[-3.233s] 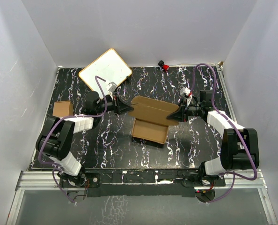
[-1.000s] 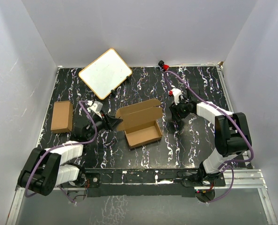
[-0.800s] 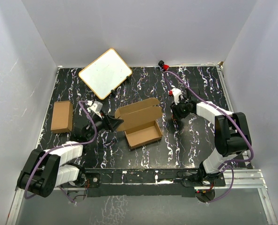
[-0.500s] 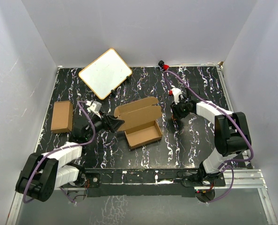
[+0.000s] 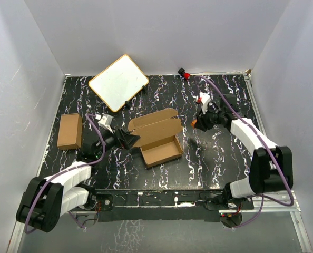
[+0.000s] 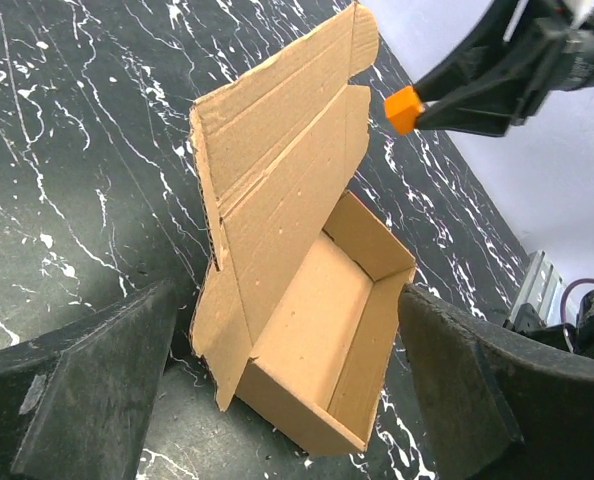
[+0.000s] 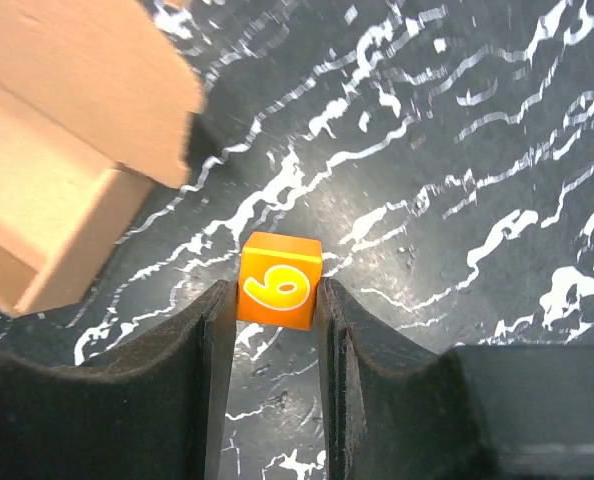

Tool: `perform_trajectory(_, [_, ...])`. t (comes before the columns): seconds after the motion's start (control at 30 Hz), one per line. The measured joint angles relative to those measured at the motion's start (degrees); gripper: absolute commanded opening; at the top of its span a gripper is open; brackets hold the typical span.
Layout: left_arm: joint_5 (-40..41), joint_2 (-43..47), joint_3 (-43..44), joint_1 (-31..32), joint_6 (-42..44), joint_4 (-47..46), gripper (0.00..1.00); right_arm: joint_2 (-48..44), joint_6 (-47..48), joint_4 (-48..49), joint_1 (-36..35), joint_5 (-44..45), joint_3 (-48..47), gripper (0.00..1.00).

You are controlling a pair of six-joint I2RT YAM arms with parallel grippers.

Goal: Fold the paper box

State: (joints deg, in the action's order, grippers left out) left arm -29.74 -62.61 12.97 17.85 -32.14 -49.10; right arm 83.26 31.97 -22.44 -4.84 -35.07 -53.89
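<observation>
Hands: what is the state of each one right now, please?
Left hand: open, holding nothing.
Right hand: closed on the orange cube.

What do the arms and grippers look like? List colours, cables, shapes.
The left arm and right arm have white shells, black joints and a looping purple cable each. The left gripper and right gripper are black, with broad tapering fingers.

Left arm (image 5: 72,173): white shell links, black joint housings, a purple cable (image 5: 99,142) looped alongside.
Right arm (image 5: 251,134): same white-and-black build, with its own purple cable (image 5: 222,97) arching over the wrist. The white wrist block (image 5: 204,98) carries a red mark.
Jaws, both arms: matte black, with broad wedge-shaped left fingers (image 6: 87,390) and right fingers (image 7: 177,370), finely grained surface.
</observation>
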Motion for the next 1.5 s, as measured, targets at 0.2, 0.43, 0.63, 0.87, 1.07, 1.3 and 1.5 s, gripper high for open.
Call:
perform_trajectory(0.2, [3.4, 4.5, 0.0, 0.0, -0.1, 3.9, 0.97, -7.5, 5.2, -0.6, 0.3, -12.6, 3.5, 0.08])
perform_trajectory(0.43, [7.9, 11.3, 0.1, 0.0, -0.5, 10.5, 0.97, -8.7, 13.5, -3.3, -3.6, -23.8, 6.1, 0.08])
perform_trajectory(0.63, [10.6, 17.2, 2.3, -0.1, -1.1, 18.4, 0.97, -7.1, 20.6, -4.0, -13.1, -24.0, 6.6, 0.1])
perform_trajectory(0.87, [13.9, 23.0, 4.3, -0.1, -2.2, 26.1, 0.97, 2.1, 29.9, -8.3, -23.3, -19.3, 1.7, 0.1])
perform_trajectory(1.07, [16.0, 25.1, 4.3, -0.1, -3.1, 30.8, 0.97, 9.3, 32.3, -9.3, -27.2, -14.4, -3.3, 0.15])
perform_trajectory(1.3, [17.0, 25.9, 4.3, -0.1, -3.5, 33.6, 0.97, 11.0, 31.9, -8.9, -29.5, -9.4, -4.5, 0.37])
perform_trajectory(1.5, [17.3, 26.3, 4.3, -0.1, -3.7, 34.3, 0.97, 11.0, 29.0, -7.2, -31.1, -5.8, -4.5, 0.49])
